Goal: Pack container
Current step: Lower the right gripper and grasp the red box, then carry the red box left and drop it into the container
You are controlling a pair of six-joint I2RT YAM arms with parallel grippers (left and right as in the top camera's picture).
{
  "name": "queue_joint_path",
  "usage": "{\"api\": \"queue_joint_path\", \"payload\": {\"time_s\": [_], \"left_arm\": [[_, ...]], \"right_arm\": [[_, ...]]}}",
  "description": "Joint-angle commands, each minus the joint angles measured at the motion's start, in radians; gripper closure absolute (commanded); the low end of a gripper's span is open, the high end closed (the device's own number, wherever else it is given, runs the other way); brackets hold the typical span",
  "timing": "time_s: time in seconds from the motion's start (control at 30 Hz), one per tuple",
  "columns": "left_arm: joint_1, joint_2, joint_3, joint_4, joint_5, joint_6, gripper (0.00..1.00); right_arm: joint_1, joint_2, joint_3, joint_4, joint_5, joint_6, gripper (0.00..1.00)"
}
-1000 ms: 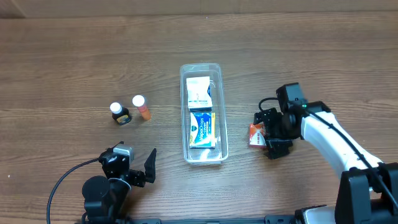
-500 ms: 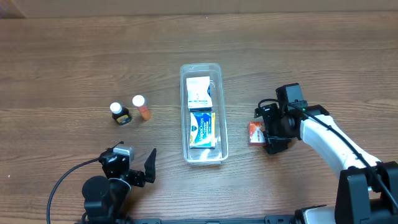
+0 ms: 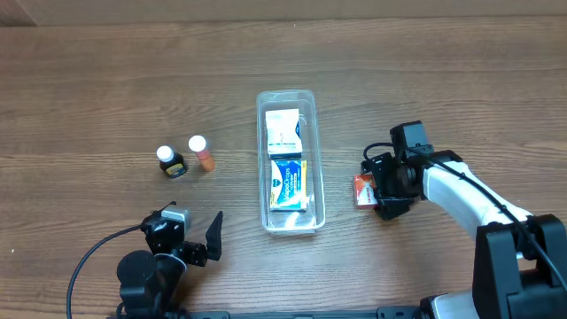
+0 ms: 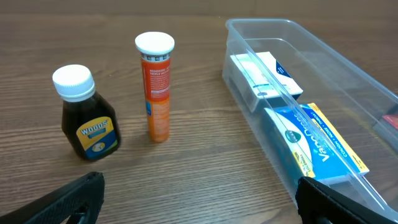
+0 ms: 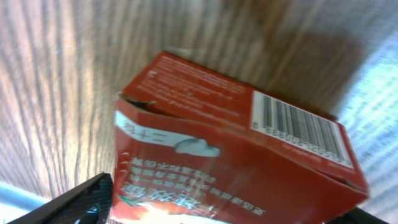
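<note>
**A:** Bottles on the left, what are they?

**B:** A dark bottle (image 3: 170, 162) with a white cap stands upright. Just to its right is an orange tube (image 3: 202, 152), also white-capped and upright. The left gripper (image 4: 199, 208) sits nearer the arms' edge of the table (image 3: 89, 89), its fingers spread wide with nothing between them.

**A:** And the container?

**B:** The container (image 3: 263, 177) lies mid-table, its long side running away from the arms. A white box (image 3: 283, 131) lies in the far half and a blue box (image 3: 288, 181) in the near half.

**A:** Right side?

**B:** A red box (image 3: 361, 190) lies on the wood near the container's right wall, not touching it. The right gripper (image 3: 374, 190) has a finger on either side of it. I cannot tell whether they press on it.
</note>
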Motion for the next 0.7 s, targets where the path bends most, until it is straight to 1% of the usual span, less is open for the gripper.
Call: {"api": "queue_joint_path", "payload": {"time_s": [0.0, 0.03, 0.07, 0.23, 0.37, 0.47, 0.57, 0.67], "left_arm": [[0.005, -0.009, -0.002, 0.003, 0.008, 0.015, 0.00], [0.005, -0.009, -0.002, 0.003, 0.008, 0.015, 0.00], [0.005, -0.009, -0.002, 0.003, 0.008, 0.015, 0.00], [0.005, -0.009, -0.002, 0.003, 0.008, 0.015, 0.00], [0.005, -0.009, -0.002, 0.003, 0.008, 0.015, 0.00], [0.005, -0.009, -0.002, 0.003, 0.008, 0.015, 0.00], [0.005, -0.009, -0.002, 0.003, 0.008, 0.015, 0.00], [0.005, -0.009, -0.003, 0.003, 0.008, 0.015, 0.00]], "right_arm": [[-0.001, 0.031, 0.036, 0.011, 0.026, -0.230, 0.24], [-0.001, 0.028, 0.057, 0.001, 0.026, -0.298, 0.28], [-0.001, 0.023, 0.086, -0.028, 0.027, -0.358, 0.29], [-0.001, -0.005, 0.236, -0.193, 0.054, -0.524, 0.29], [0.003, -0.019, 0.393, -0.331, 0.056, -0.682, 0.32], [0.033, -0.019, 0.505, -0.418, 0.050, -0.791, 0.33], [0.101, -0.019, 0.559, -0.422, 0.038, -0.904, 0.33], [0.184, -0.019, 0.562, -0.365, 0.039, -1.006, 0.33]]}}
